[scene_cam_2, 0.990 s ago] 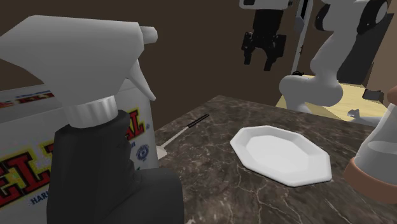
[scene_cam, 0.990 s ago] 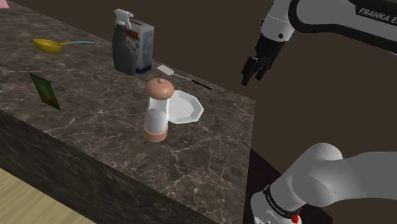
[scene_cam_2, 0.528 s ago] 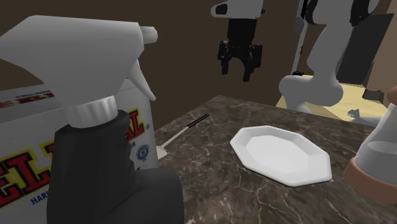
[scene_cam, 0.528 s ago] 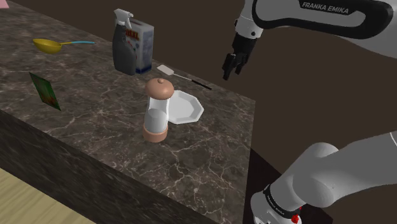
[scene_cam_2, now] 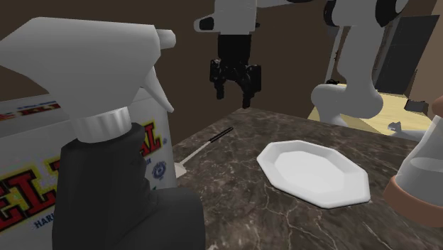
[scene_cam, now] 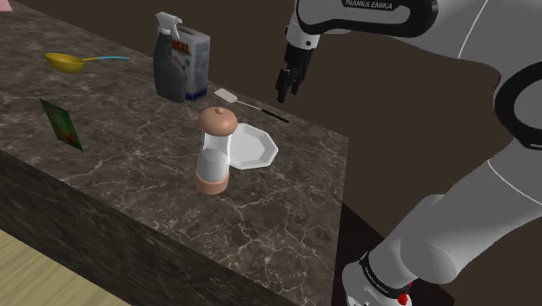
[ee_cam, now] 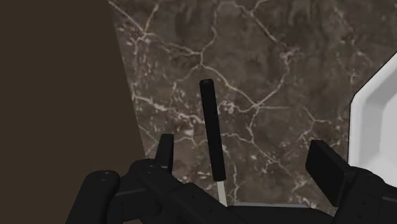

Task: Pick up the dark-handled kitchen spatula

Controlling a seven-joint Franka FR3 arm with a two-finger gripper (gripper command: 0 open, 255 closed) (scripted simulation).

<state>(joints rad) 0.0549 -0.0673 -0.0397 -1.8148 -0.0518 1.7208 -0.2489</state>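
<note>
The spatula lies flat on the marble counter near its far edge, with a white blade, a thin shaft and a dark handle. My gripper hangs open in the air just above the handle end. In the second exterior view the gripper hovers over the spatula, fingers pointing down and apart. Seen from the wrist, the black handle lies between the two spread fingers of the gripper, untouched, close to the counter's edge.
A white octagonal plate lies right beside the handle. A pepper mill stands in front of the plate. A spray bottle and a box stand by the blade. A yellow spoon and a green card lie farther off.
The arm has swung toward the shoulder view's left and lowered, bringing the open gripper from beyond the counter's edge to above the spatula's handle. Nothing on the counter moved.
</note>
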